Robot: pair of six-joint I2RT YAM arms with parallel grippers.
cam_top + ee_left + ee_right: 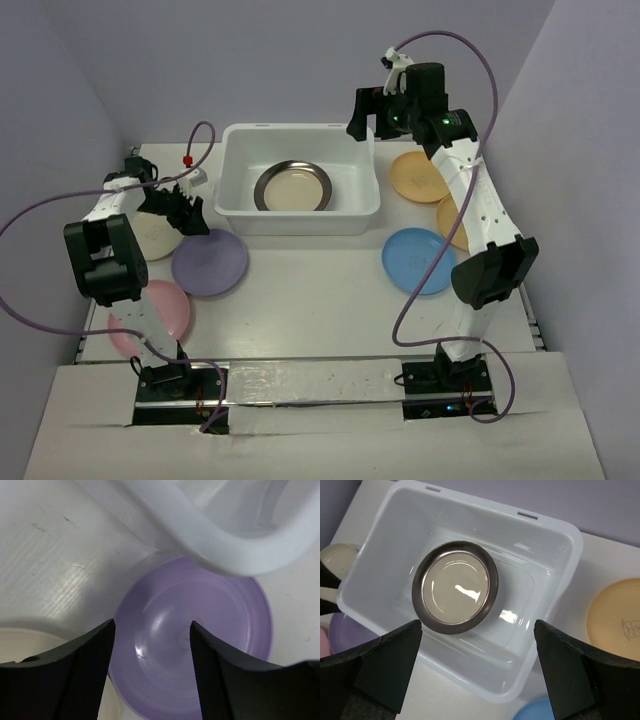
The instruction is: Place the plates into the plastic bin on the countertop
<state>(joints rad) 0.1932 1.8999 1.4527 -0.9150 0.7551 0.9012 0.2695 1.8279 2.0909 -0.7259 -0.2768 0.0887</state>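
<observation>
The white plastic bin (298, 222) stands at the back middle of the countertop (310, 300) with the silvery metal plate (292, 186) inside it. My left gripper (190, 214) is open and empty, low beside the bin's left front corner, over the near edges of the lavender plate (210, 263) and the cream plate (152, 240). In the left wrist view the lavender plate (200, 645) lies under the open gripper (152, 630). My right gripper (366, 118) is open and empty, high above the bin's back right corner. It looks down on the metal plate (455, 586).
A pink plate (155, 310) lies at the front left. Right of the bin lie a yellow-orange plate (420, 177), a second one (448, 222) partly behind the right arm, and a blue plate (418, 260). Lilac walls close in both sides.
</observation>
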